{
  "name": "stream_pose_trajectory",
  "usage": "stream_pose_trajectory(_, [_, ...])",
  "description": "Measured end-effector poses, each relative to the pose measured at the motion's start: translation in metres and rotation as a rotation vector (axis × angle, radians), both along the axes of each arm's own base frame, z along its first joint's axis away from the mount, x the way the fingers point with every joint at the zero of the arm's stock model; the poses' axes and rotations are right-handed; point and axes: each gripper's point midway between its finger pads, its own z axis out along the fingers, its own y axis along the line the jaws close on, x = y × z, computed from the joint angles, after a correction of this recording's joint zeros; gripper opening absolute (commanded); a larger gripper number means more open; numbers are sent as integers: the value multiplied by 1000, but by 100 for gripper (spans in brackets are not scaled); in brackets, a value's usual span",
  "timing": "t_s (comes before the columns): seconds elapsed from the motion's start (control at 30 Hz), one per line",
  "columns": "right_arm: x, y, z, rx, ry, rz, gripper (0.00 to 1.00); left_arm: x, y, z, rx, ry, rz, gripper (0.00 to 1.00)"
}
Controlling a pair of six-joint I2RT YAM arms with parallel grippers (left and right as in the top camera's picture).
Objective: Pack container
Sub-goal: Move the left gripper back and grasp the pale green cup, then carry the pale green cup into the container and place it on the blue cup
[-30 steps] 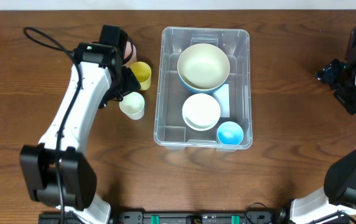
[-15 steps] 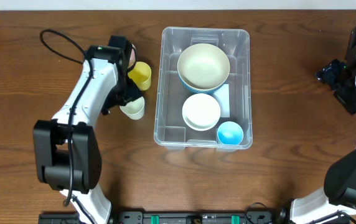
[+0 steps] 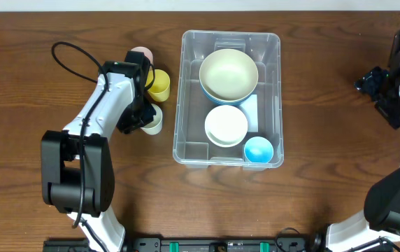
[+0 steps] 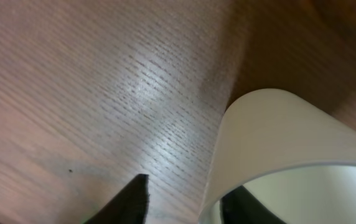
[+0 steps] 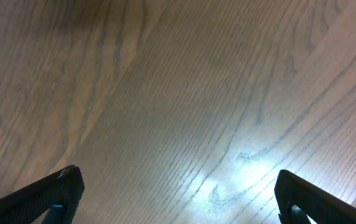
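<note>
- Your left claw (image 4: 189,205) is open a little. The wall of the cream cup (image 4: 277,130) sits between its two fingers (image 4: 131,200), one outside and one inside. There is a gap between the outer finger and the cup, so it is not squeezing.
- The cream cup stands on the table (image 3: 312,203), just left of the container (image 3: 181,98), about halfway along its side.
- A yellow cup (image 3: 159,84) also stands just left of the container, nearer its far end. A pink cup (image 3: 140,54) is beside that one, a bit further from the container.
- The container lies in the middle of the table.
- Inside it are a big cream bowl (image 3: 229,73) at the far end, a white bowl (image 3: 226,124) in the middle, and a blue cup (image 3: 259,150) in the near right corner.
- Your right claw (image 5: 181,198) is well to the right of the container. It is wide open, holds nothing, and hangs over the table.
</note>
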Motion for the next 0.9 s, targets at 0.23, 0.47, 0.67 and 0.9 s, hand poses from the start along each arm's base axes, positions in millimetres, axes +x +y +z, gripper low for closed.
stream_pose_trajectory(0.23, [0,0,0,0,0,0,99,5,-4,-1,-24,-18,3,6])
stream_pose_trajectory(0.47, [0,0,0,0,0,0,99,-7,-9,5,-55,32,-20,6])
stream_pose_trajectory(0.67, [0,0,0,0,0,0,99,-6,-12,59,-84,-58,-53,6])
stream_pose_trajectory(0.9, [0,0,0,0,0,0,99,-17,-22,194,-140,-472,-126,6])
